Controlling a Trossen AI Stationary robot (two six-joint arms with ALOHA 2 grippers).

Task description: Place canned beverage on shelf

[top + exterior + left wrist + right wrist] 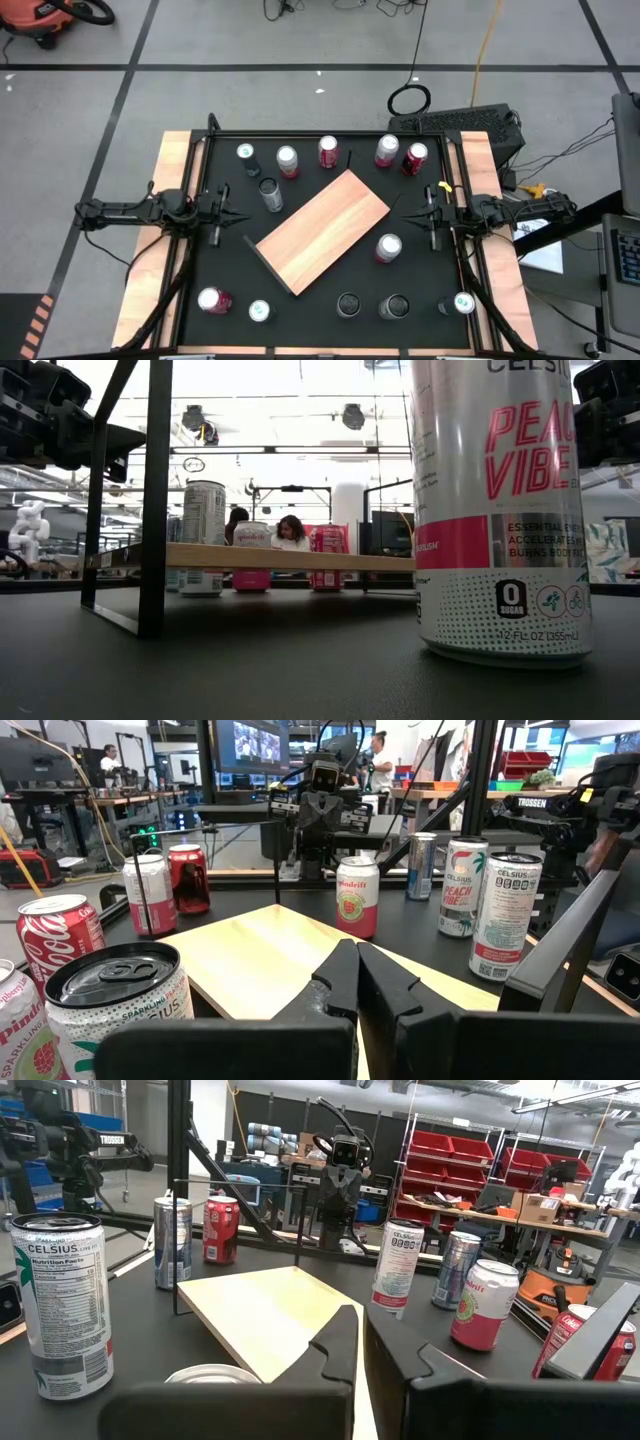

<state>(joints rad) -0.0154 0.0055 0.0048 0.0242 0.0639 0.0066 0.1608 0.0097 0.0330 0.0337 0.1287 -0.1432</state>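
Observation:
The shelf (322, 230), a light-brown board with a thin black edge, stands slantwise at the table's middle, raised on a black frame (150, 500), and nothing stands on it. Several beverage cans stand upright on the black tabletop around it: a row along the far edge (327, 152), one by the shelf's right side (388, 247), and others along the near edge (213, 300). My left gripper (240, 215) waits shut at the table's left side and points level toward the shelf (260, 960). My right gripper (405, 213) waits shut at the right side, facing the shelf (270, 1315).
A tall Celsius can (500, 510) stands close before the low camera. Light wooden strips (170, 200) border the tabletop left and right. A black computer case lies beyond the far right corner. People sit in the room beyond the table.

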